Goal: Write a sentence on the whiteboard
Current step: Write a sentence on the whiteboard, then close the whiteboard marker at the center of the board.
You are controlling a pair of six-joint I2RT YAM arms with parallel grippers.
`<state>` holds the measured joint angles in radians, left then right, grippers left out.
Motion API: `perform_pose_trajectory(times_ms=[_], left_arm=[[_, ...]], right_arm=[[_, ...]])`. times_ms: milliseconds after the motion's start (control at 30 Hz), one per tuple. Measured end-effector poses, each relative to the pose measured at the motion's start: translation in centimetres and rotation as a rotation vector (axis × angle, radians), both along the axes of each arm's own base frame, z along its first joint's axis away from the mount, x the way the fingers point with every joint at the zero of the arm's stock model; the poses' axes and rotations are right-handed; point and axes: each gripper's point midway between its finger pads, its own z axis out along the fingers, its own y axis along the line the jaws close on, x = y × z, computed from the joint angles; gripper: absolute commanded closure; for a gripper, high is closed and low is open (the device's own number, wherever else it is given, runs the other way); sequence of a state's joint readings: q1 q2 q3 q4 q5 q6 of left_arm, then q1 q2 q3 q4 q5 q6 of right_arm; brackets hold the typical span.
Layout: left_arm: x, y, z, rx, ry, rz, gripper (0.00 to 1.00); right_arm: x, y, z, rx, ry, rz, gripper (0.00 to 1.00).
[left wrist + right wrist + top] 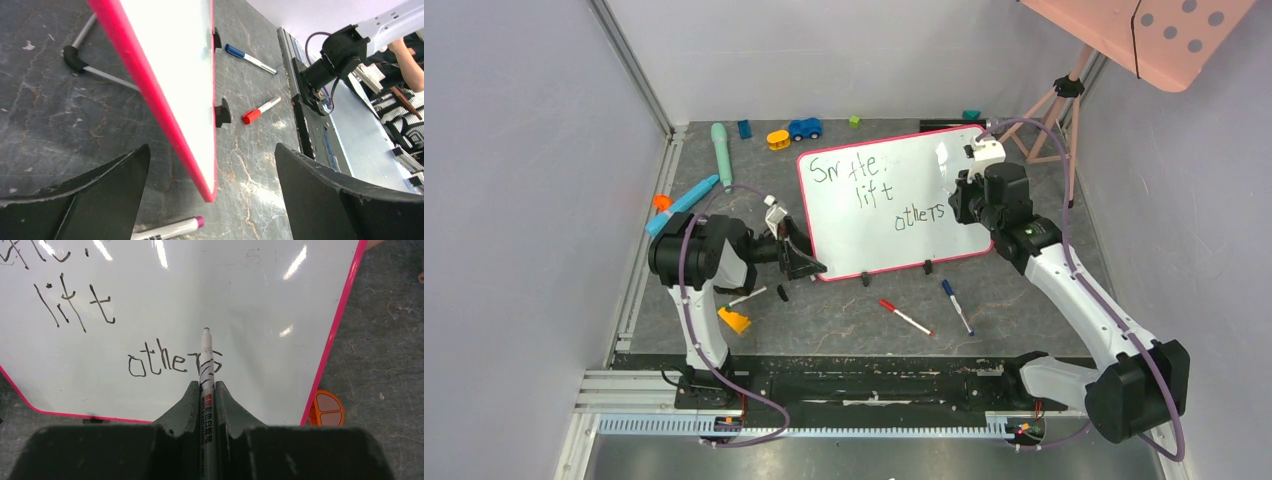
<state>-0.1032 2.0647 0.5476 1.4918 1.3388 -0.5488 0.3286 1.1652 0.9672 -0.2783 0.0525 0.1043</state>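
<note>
The whiteboard (869,240), glossy white with a pink-red frame, leans upright at the table's middle. The sentence (876,190) runs in three staggered black lines; the lower ones read "lift" (75,302) and "others" (160,360). My right gripper (205,385) is shut on a white-barrelled marker (206,352). Its tip points at bare board just above the end of "others"; I cannot tell if it touches. My left gripper (211,150) is open, its fingers (115,185) either side of the whiteboard's lower left corner (209,192), apart from it. In the top view the left gripper (801,262) is at that corner.
A red marker (906,318) and a blue marker (957,306) lie in front of the board. A purple-capped marker (167,231) lies under my left gripper. An orange block (734,320) is near the left arm. Toys (804,128) line the back. A pink tripod (1059,115) stands back right.
</note>
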Motion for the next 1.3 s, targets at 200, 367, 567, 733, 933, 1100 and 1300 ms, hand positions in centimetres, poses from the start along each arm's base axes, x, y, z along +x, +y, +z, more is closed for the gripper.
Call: perform_pose_trajectory(times_ms=[200, 367, 567, 733, 933, 1100, 1300], left_arm=[[-0.4, 0.0, 0.7, 0.003, -0.03, 0.022, 0.0], [0.0, 0.8, 0.9, 0.018, -0.05, 0.164, 0.0], [1.0, 2.1, 1.5, 0.038, -0.082, 0.335, 0.0], [1.6, 3.5, 2.1, 0.05, -0.095, 0.492, 0.0], [2.1, 4.4, 3.7, 0.046, -0.162, 0.57, 0.0], [1.6, 5.5, 5.5, 0.031, -0.21, 0.644, 0.0], [1.8, 6.9, 9.4, 0.016, -0.259, 0.75, 0.0]], right_arm=[[0.2, 0.1, -0.1, 0.0, 0.006, 0.003, 1.0], [0.2, 0.2, -0.1, 0.0, 0.007, 0.004, 1.0], [0.2, 0.2, -0.1, 0.002, 0.007, 0.007, 1.0], [0.2, 0.3, -0.2, 0.003, 0.01, 0.01, 1.0], [0.3, 0.4, -0.4, 0.001, 0.017, 0.011, 1.0], [0.3, 0.4, -0.4, 0.002, 0.019, 0.013, 1.0], [0.3, 0.6, 0.5, 0.011, 0.01, 0.022, 1.0]])
